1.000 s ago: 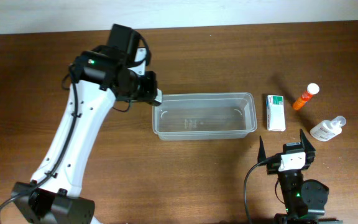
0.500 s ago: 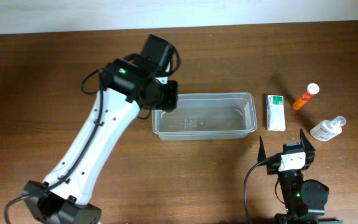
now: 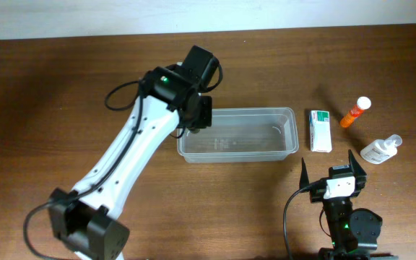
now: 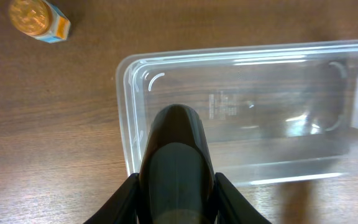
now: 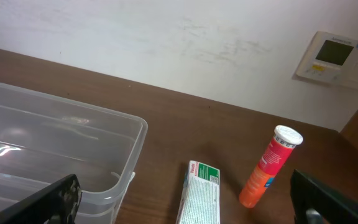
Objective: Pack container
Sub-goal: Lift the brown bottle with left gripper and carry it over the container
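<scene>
Clear plastic container (image 3: 238, 110) sits empty mid-bench. The left gripper (image 3: 198, 117) has just swung in over its left end, jaws pinching a dark bottle-like thing (image 4: 176, 155), so a drop-in looks close. Right gripper (image 3: 336, 172) is parked, jaws spread.

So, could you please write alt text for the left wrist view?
The left gripper holds a dark rounded object above one end of the empty clear plastic container. A small gold-topped item stands on the wooden table beyond the container's corner.
</scene>
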Controlling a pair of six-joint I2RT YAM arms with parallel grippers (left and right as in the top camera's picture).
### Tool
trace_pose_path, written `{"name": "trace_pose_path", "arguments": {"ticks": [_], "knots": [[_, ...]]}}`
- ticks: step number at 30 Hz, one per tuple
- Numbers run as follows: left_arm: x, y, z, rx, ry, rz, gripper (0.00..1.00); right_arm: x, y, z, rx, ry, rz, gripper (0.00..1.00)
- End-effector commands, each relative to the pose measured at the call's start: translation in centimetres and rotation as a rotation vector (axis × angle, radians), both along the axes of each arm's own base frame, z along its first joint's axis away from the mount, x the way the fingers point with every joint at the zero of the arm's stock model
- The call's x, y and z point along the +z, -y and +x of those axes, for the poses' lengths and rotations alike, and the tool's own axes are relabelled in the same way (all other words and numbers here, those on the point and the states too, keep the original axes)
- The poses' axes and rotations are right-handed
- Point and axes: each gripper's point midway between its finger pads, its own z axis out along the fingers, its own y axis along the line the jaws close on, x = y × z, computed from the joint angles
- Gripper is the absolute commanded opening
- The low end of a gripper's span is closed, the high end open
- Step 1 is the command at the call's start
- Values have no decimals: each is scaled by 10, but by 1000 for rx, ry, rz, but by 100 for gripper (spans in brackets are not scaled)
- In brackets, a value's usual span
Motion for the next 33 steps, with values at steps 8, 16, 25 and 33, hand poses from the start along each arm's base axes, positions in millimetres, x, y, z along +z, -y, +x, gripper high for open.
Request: {"name": "trace_pose_path", "arguments": {"ticks": [8,16,25,33], "knots": [[-32,3,10,20,-55,46,6,-2,-1,0,10,1,-3,98],[-54,5,13,20,-97,72,6,-2,-1,0,10,1,-3,98],[-70,8,18,38,-113,77,6,-2,-1,0,10,1,-2,98],[-81,10,22,41,-122,83,6,-2,-1,0,10,1,-2,98]]}}
